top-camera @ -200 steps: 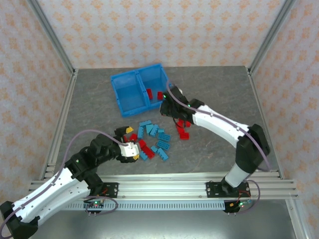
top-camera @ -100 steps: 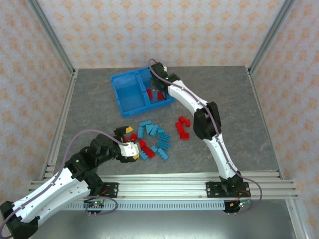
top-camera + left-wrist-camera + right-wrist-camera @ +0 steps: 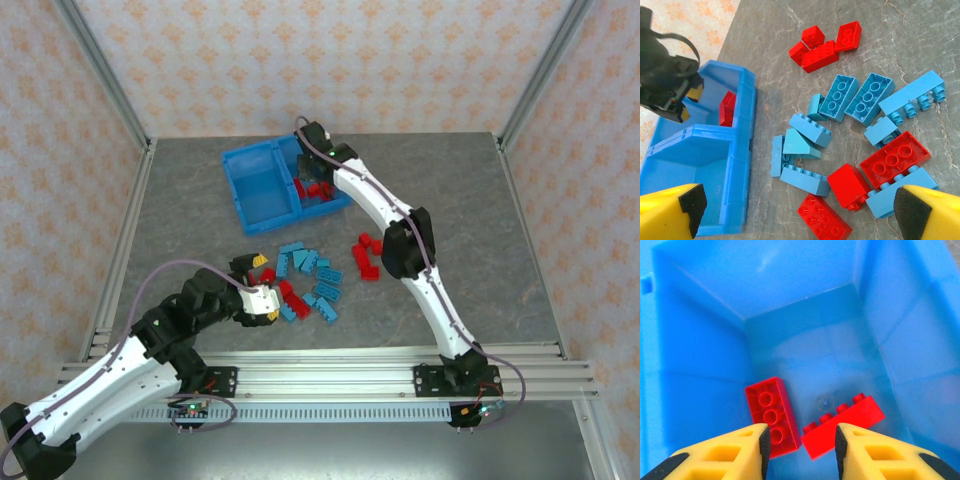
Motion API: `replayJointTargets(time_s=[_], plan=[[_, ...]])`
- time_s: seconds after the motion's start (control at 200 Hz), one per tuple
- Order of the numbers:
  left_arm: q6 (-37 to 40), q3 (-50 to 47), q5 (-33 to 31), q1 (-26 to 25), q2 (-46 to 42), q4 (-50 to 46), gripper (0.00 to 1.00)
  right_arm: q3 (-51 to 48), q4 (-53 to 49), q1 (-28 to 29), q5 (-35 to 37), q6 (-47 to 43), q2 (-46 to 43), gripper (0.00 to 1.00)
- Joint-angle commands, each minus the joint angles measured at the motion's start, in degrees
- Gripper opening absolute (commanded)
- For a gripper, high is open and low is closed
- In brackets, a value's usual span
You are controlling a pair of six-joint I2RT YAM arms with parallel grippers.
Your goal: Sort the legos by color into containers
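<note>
1. Tools first: my right tool (image 3: 802, 436) hangs over the right compartment (image 3: 805, 350) of the blue bin (image 3: 234, 190). Its fingers are a bit apart with nothing between them.
2. Two red legos (image 3: 771, 412) lie on that compartment's floor right under it, corner to corner. I can't tell if they actually touch.
3. My left tool (image 3: 800, 205) is spread wide, pinching nothing, and hovers well above the desk at the left edge of the main pile (image 3: 310, 280).
4. That pile is a mix of light blue legos (image 3: 860, 97) with a few red ones (image 3: 895, 157) on the side nearest me.
5. A small red cluster (image 3: 366, 255) sits apart to the right of the pile, just beside my right arm's elbow.
</note>
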Motion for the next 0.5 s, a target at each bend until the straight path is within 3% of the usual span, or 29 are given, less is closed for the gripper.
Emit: replayJointTargets(time_s=[0.0, 0.17, 0.31, 0.445, 0.495], plan=[[0.6, 0.7, -1.0, -0.4, 0.1, 0.5, 0.99, -4.4, -3.1, 0.2, -0.6, -0.7, -11.5, 0.4], [0.3, 0.6, -1.8, -0.5, 0.0, 0.7, 0.99, -32.0, 3.6, 1.3, -2.0, -1.8, -32.2, 0.41], [0.5, 0.7, -2.4, -0.4, 0.3, 0.3, 0.99, -57.3, 7.9, 2.2, 3.0, 1.2, -49.9, 0.42], [0.8, 0.6, -2.2, -0.5, 1.4, 0.7, 0.99, -74.8, 7.8, 2.4, 3.2, 6.2, -59.7, 0.45], [0.8, 0.7, -2.1, -0.4, 2.2, 0.8, 0.99, -79.5, 7.8, 2.4, 2.7, 6.9, -61.5, 0.51]])
